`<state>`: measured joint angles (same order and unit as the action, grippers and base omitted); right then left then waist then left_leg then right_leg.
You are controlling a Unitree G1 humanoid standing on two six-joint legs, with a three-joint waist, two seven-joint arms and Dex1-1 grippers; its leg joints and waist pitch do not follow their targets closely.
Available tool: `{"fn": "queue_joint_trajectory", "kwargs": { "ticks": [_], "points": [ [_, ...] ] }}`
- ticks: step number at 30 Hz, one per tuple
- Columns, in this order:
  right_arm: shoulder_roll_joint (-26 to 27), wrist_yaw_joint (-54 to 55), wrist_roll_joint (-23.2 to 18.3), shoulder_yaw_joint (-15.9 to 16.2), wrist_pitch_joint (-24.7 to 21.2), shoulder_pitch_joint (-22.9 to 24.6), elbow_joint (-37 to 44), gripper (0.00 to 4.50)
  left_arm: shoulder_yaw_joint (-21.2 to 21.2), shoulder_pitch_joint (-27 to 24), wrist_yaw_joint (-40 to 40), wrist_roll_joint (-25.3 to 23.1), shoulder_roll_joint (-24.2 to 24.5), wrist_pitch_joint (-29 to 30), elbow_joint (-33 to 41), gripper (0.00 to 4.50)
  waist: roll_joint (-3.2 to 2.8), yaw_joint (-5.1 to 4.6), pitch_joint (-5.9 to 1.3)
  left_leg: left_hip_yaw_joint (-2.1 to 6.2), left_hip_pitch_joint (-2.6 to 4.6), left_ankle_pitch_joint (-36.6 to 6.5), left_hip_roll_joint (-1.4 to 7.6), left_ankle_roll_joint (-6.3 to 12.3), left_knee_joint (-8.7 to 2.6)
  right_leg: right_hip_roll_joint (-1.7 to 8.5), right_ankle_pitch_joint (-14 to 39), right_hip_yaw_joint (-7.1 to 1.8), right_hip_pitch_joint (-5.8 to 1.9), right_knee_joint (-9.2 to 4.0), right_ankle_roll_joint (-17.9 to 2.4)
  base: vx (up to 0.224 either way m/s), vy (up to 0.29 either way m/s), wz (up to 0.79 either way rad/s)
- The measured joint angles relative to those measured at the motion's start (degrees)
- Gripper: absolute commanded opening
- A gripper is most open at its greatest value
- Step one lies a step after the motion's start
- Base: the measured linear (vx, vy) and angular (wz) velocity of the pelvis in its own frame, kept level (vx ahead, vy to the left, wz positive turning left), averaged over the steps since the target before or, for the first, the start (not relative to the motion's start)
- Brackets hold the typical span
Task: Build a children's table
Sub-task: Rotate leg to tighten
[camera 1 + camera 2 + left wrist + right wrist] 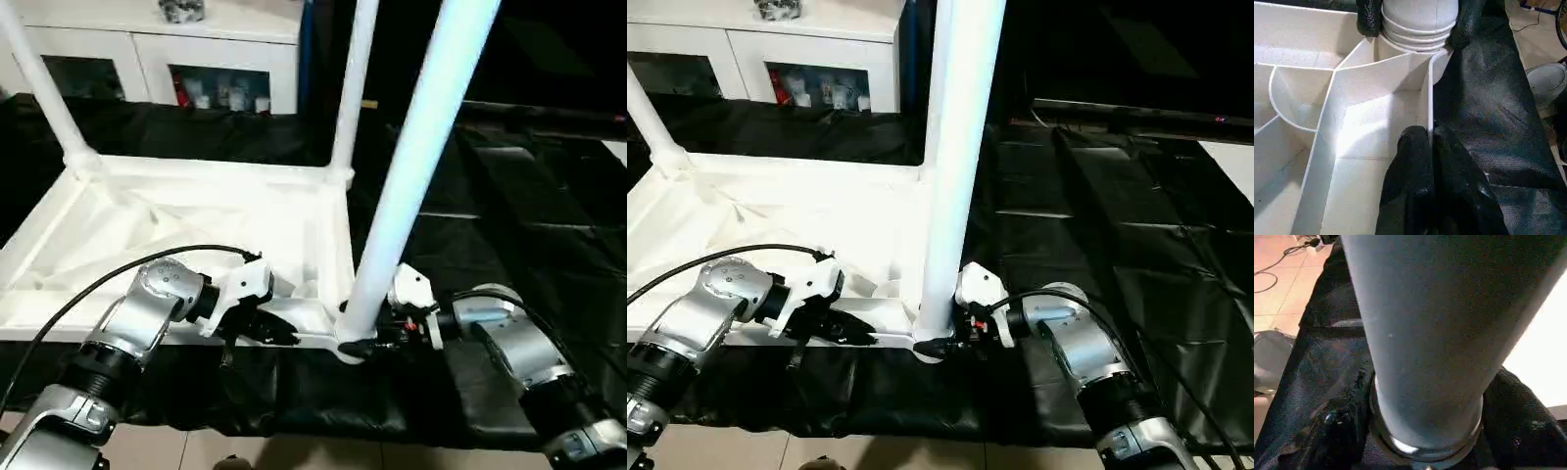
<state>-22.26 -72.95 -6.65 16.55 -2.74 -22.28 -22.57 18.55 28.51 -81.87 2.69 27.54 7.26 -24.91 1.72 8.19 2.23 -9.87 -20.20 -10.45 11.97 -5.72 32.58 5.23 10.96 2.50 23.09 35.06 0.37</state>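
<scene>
The white table top (186, 211) lies upside down on the black cloth, ribs facing up. Two white legs stand in its far corner sockets, the left leg (44, 88) leaning and the right leg (353, 88) upright. A third leg (416, 166) stands in the near right socket (351, 345). My right gripper (370, 343) is shut around that leg's base, one finger (1332, 431) on each side of the leg (1435, 333). My left gripper (263, 328) is shut on the top's near rim (1429, 98), a little left of the socket, its fingers (1415, 166) clamping the thin wall.
A white cabinet (147, 59) with glass doors stands behind the work surface. Black cloth (529, 235) stretches to the right of the table top. The surface's front edge is just below both grippers, with tiled floor (294, 450) beyond. A grey round object (1547, 83) sits on the floor.
</scene>
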Motion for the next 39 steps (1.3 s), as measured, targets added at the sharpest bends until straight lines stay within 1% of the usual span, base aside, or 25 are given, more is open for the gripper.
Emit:
{"fn": "queue_joint_trajectory", "kwargs": {
  "ticks": [4, 7, 10, 14, 16, 17, 20, 23, 24, 25, 27, 30, 31, 32, 35, 37, 39],
  "points": [
    [0.4, 1.3, -0.2, -0.5, -0.9, 0.7, 0.7, 2.72, -0.3, 0.0, 1.1, -0.1, -0.8, -0.3, -0.6, 0.0, -0.01, 0.21, 0.0, 0.0, 0.0, 0.0, -0.02, 0.0, 0.0, 0.03, 0.0, -0.01, -0.04, -0.01, 0.0, 0.0, 0.0, 0.0],
    [1.8, 4.4, -0.2, -2.2, -1.5, 0.8, -0.4, 2.72, -0.7, 0.3, 3.6, -0.4, -1.6, -0.1, -1.3, 0.0, -0.09, -0.06, 0.01, 0.01, 0.08, 0.0, -0.03, 0.0, 0.01, 0.03, -0.1, -0.04, -0.08, 0.03, 0.0, 0.0, 0.0, 0.0],
    [5.3, 12.4, 0.3, -5.4, -2.1, 0.3, -3.5, 2.71, -2.0, 1.4, 8.9, -1.8, -3.6, 0.9, -3.1, 0.0, -0.16, -0.37, 0.05, 0.05, 0.13, 0.0, -0.02, -0.02, -0.02, 0.02, -0.2, -0.02, -0.08, 0.04, 0.0, 0.0, 0.0, 0.0],
    [10.1, 26.4, 2.3, -8.3, -2.2, -2.6, -8.6, 2.7, -3.0, 3.6, 17.6, -4.0, -7.5, 3.5, -5.5, 0.0, -0.27, -1.93, 0.09, 0.15, 0.15, 0.1, -0.03, -0.09, -0.04, 0.01, -0.2, -0.02, -0.05, 0.01, 0.2, 0.0, 0.0, 0.0],
    [13.0, 33.4, 3.3, -9.9, -2.4, -4.1, -11.3, 2.7, -3.3, 4.1, 22.1, -5.1, -9.7, 4.8, -6.3, 0.0, -0.37, -2.39, 0.07, 0.16, 0.14, 0.1, -0.03, -0.11, -0.04, 0.01, -0.2, -0.03, -0.09, 0.03, 0.2, 0.0, 0.0, 0.0],
    [14.9, 38.0, 4.1, -10.7, -2.8, -5.3, -12.6, 2.7, -3.6, 4.9, 24.6, -5.7, -10.8, 5.7, -6.9, 0.0, -0.51, -2.7, 0.05, 0.17, 0.16, 0.1, -0.04, -0.11, -0.05, 0.01, -0.2, -0.03, -0.07, 0.02, 0.2, 0.0, 0.0, 0.0],
    [17.8, 46.2, 5.1, -11.8, -3.3, -7.2, -14.9, 2.69, -4.3, 5.3, 28.9, -6.8, -12.8, 6.6, -7.4, 0.0, -0.72, -3.06, -0.02, 0.15, 0.12, 0.1, -0.06, -0.12, -0.13, 0.0, -0.3, -0.03, -0.08, 0.0, 0.0, 0.0, 0.0, 0.0],
    [21.0, 53.2, 6.2, -12.7, -2.2, -8.9, -17.6, 2.69, -4.8, 5.3, 31.9, -7.3, -13.8, 7.1, -7.5, 0.0, -1.15, -3.27, -0.06, 0.17, 0.1, 0.1, -0.08, -0.14, -0.2, -0.02, -0.3, -0.08, -0.08, -0.08, 0.0, 0.0, 0.0, 0.0],
    [21.1, 53.3, 6.3, -12.9, -1.4, -9.0, -18.2, 2.69, -4.8, 5.3, 32.2, -7.4, -13.9, 7.1, -7.5, 0.0, -1.22, -3.26, -0.09, 0.16, 0.1, 0.1, -0.08, -0.14, -0.23, -0.02, -0.3, -0.1, -0.08, -0.1, 0.0, 0.0, 0.0, 0.0],
    [21.1, 52.9, 6.2, -13.1, -0.8, -9.0, -18.5, 3.04, -4.9, 5.3, 32.1, -7.4, -13.9, 7.0, -7.5, 0.0, -1.25, -3.24, -0.1, 0.15, 0.11, 0.1, -0.08, -0.14, -0.24, -0.02, -0.2, -0.1, -0.08, -0.11, 0.1, 0.0, 0.0, 0.0],
    [21.1, 51.9, 5.9, -13.8, -0.4, -8.9, -18.7, 3.39, -4.9, 5.3, 31.8, -7.5, -14.0, 6.6, -7.5, 0.0, -1.28, -3.22, -0.09, 0.14, 0.1, 0.1, -0.08, -0.14, -0.23, -0.02, -0.2, -0.09, -0.07, -0.12, 0.1, 0.0, 0.0, 0.0],
    [19.7, 47.4, 5.2, -13.5, -0.2, -8.4, -17.8, 3.49, -4.6, 5.2, 29.4, -7.4, -13.0, 4.6, -7.5, 0.0, -1.29, -3.24, -0.06, 0.11, 0.09, 0.1, -0.08, -0.13, -0.2, -0.02, -0.2, -0.09, 0.03, -0.16, 0.1, 0.0, 0.0, 0.0],
    [18.5, 44.7, 5.1, -12.9, 0.0, -7.9, -17.0, 3.68, -4.4, 5.0, 27.6, -7.3, -12.2, 3.5, -7.4, 0.0, -1.3, -3.22, -0.05, 0.11, 0.08, 0.1, -0.07, -0.13, -0.21, -0.02, -0.2, -0.07, 0.04, -0.18, 0.1, 0.0, 0.0, 0.0],
    [17.2, 41.9, 5.0, -11.9, 0.6, -7.6, -16.6, 3.68, -4.3, 4.7, 25.6, -6.8, -11.4, 2.6, -7.3, 0.0, -1.31, -3.18, -0.04, 0.08, 0.06, 0.1, -0.07, -0.13, -0.21, -0.03, -0.2, -0.06, 0.04, -0.18, 0.1, 0.0, 0.0, 0.0],
    [16.1, 38.0, 5.1, -10.8, 1.7, -7.6, -16.5, 3.68, -4.0, 4.0, 22.5, -6.0, -10.3, 0.9, -6.8, 0.0, -1.33, -3.1, -0.03, 0.07, 0.05, 0.1, -0.03, -0.13, -0.23, -0.05, -0.1, 0.01, 0.06, -0.18, 0.1, 0.0, 0.0, 0.0],
    [14.1, 33.8, 5.1, -9.1, 3.8, -7.6, -16.5, 3.68, -3.6, 3.4, 20.2, -5.1, -8.9, -0.2, -6.0, 0.0, -1.31, -3.02, 0.03, 0.06, 0.02, 0.1, -0.03, -0.12, -0.21, -0.05, 0.0, 0.03, 0.07, -0.17, 0.1, 0.0, 0.0, 0.0],
    [12.5, 29.4, 5.0, -8.4, 5.2, -7.6, -16.5, 3.68, -3.6, 3.2, 17.6, -4.1, -7.5, -0.7, -6.0, 0.0, -1.23, -2.98, 0.1, 0.05, 0.0, 0.1, -0.02, -0.12, -0.21, -0.05, 0.0, 0.03, 0.07, -0.17, 0.1, 0.0, 0.0, 0.0]
  ]
}}
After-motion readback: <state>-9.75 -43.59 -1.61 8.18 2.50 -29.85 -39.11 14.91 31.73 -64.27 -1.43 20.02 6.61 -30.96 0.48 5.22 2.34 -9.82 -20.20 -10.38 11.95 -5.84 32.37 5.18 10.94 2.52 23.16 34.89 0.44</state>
